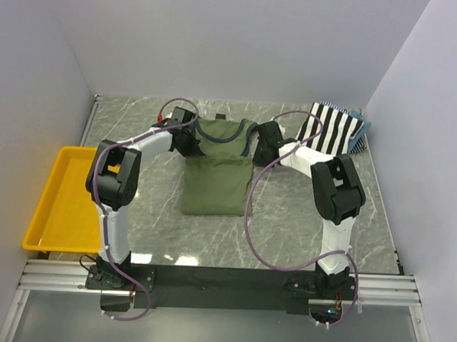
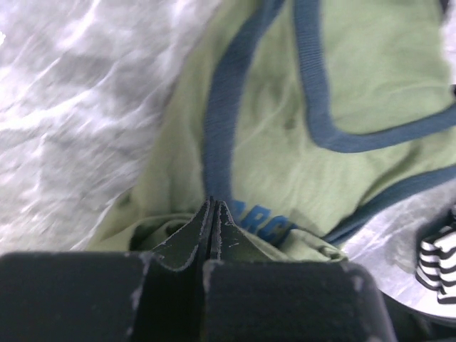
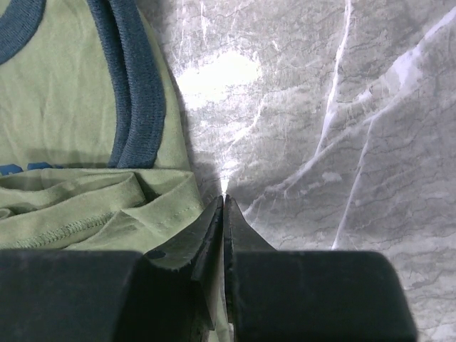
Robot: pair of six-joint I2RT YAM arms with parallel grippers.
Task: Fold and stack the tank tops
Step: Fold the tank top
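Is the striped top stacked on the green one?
No, the striped top lies apart at the far right, away from the green top.

The grey marble table [image 1: 302,221] carries a green tank top [image 1: 216,182] mid-table, a striped tank top [image 1: 334,130] far right, and a yellow tray [image 1: 65,208] at its left edge.

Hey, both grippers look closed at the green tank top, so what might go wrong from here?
The right gripper seems to be shut just beside the edge of the olive-green tank top, so the cloth may slip out when lifted.
Cloth is bunched around the left gripper; folding now could trap wrinkles.
The striped tank top lies right beside the right arm; a wide swing might drag it.
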